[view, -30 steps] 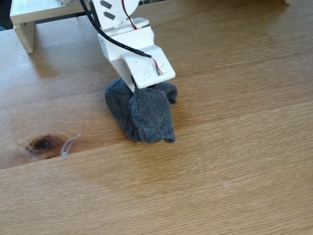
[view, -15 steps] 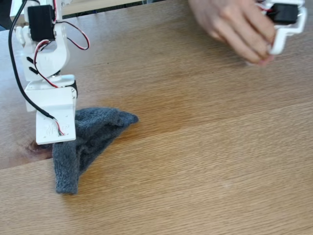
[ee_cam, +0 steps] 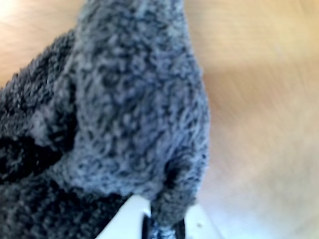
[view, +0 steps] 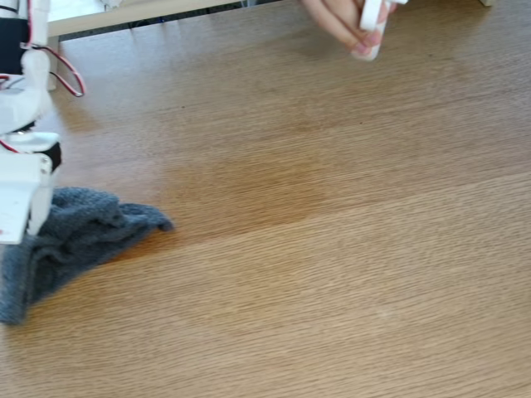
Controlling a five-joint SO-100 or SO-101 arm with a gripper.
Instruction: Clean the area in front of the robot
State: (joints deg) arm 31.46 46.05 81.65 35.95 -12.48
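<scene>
The broad light-oak wooden tabletop (view: pixel 332 249) stretches toward three o'clock from the white plastic robot arm (view: pixel 23 178); its gripper (ee_cam: pixel 162 226) apparently pinches the fuzzy dark-grey cloth (view: pixel 75 236).

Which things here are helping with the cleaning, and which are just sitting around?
For the cleaning:
- robot arm
- claw, pinching the cloth
- fuzzy grey cloth
- wooden tabletop

Not part of it:
- a person's hand holding a white part
- white frame
</scene>
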